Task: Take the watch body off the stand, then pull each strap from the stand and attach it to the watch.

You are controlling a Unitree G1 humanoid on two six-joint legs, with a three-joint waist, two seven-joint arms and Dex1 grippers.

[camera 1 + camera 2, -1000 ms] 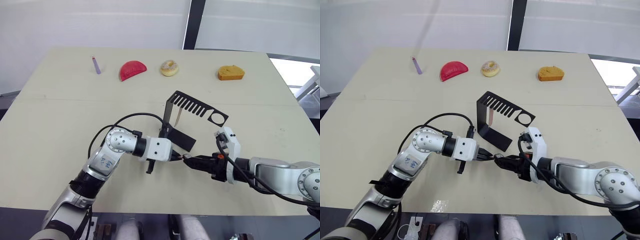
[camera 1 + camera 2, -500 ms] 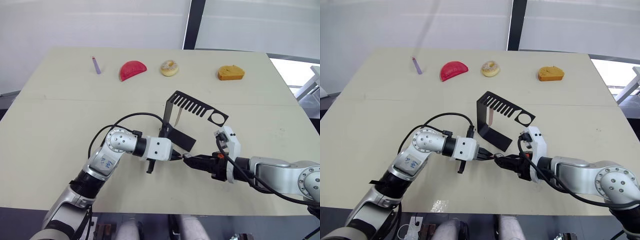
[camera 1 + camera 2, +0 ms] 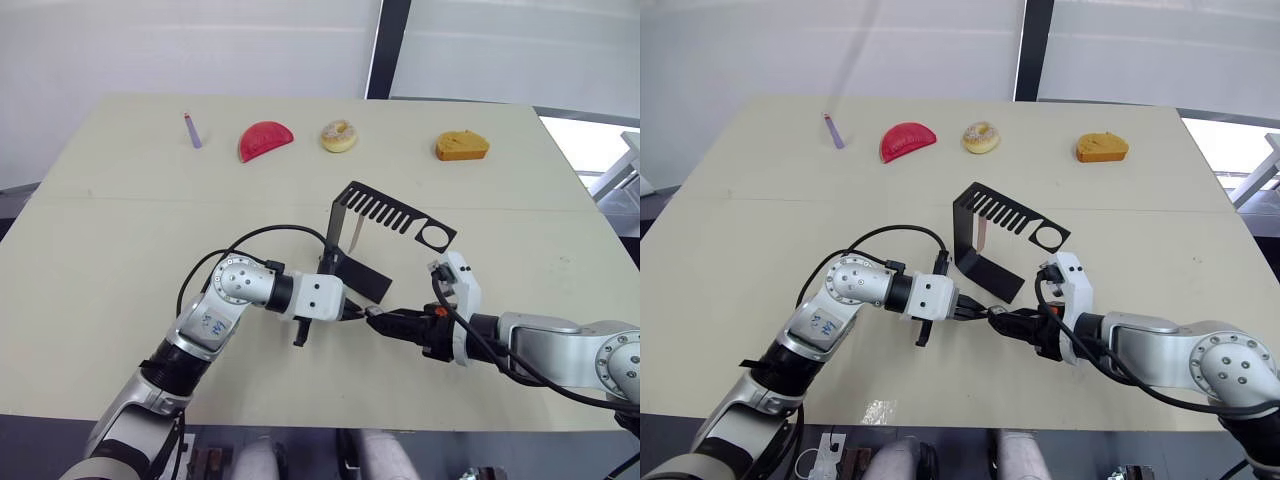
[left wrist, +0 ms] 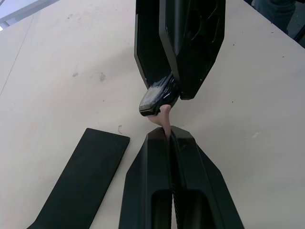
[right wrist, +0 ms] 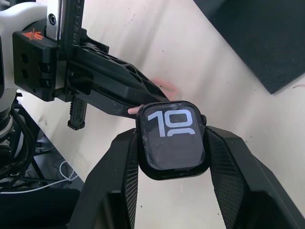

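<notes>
Now right jaws clamp watch body (image 5: 173,139), left jaws pinch strap (image 4: 164,118).

Watch body (image 5: 172,139): glossy black case, smooth glass-like screen with pale digits. Strap (image 4: 164,116): soft, matt pink, rubbery look. Stand (image 3: 385,226): thin sheet metal, matt black. Right gripper (image 5: 172,157) fingers (image 5: 237,191): black plastic, fine ribbed texture inside. Bench (image 3: 120,230): pale, matt, smooth, lightly scuffed and speckled.

L & R arms reach inward, pincers tip-to-tip: L pincer (image 4: 167,138) clamped closed, R pincer (image 5: 172,143) gripping.
</notes>
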